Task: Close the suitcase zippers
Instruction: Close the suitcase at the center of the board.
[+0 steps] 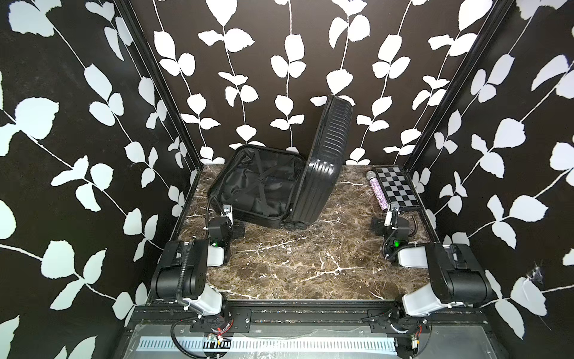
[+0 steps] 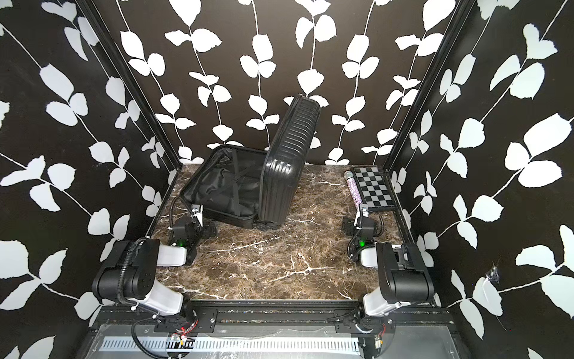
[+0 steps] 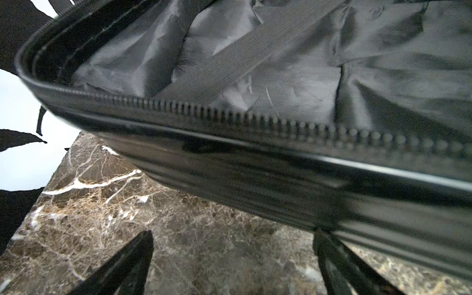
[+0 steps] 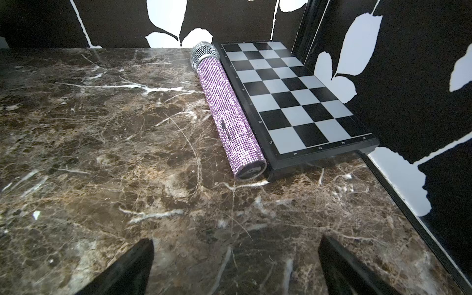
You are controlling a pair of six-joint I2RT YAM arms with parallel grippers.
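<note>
Pretty much nothing done on this one so far. The suitcase sits at the back-left of the tabletop, wide open: the base half lies flat with its lining up, and the ribbed lid stands nearly upright, tipped a bit away from the base. The zipper track on the base rim is bare teeth, with no pull in sight. By the look of it the lid has to come down before any zipping happens.

The left hand is spread wide and empty, right by the case's near corner. The right hand is also wide and empty, over bare tabletop near a sparkly purple microphone lying against a checkerboard.

The surface is glossy brown marble-look. The walls are black with white leaf vines, boxing the cell in on three sides.
</note>
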